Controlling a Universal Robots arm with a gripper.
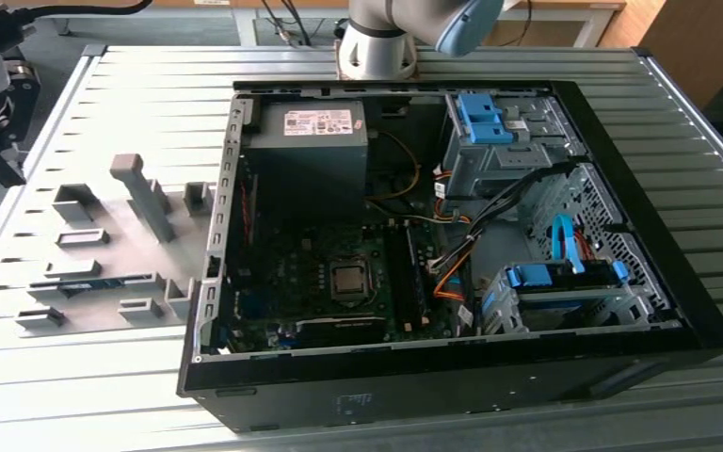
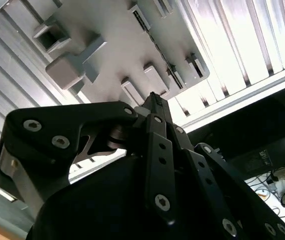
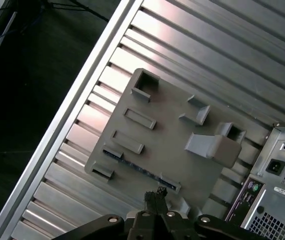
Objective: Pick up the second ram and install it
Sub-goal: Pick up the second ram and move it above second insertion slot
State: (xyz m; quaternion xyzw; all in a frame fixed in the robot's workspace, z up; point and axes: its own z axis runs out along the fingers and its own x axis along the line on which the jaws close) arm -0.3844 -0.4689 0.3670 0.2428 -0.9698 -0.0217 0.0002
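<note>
Ram (image 1: 101, 281) edgewise, lengthwise along fixture plate (image 1: 110, 212)

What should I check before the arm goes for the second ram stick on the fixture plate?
1. Second ram in place on the grey fixture plate: ok, it lies between its end blocks.
2. Gripper empty: ok, nothing is held.
3. Jaws open for a grasp: not ok, the fingertips are together.
4. Gripper lined up over the stick: cannot tell; it hangs above the plate, near the stick and apart from it.
5. Computer case open: ok, the side is off.
6. Free place in the memory slots: cannot tell.
</note>
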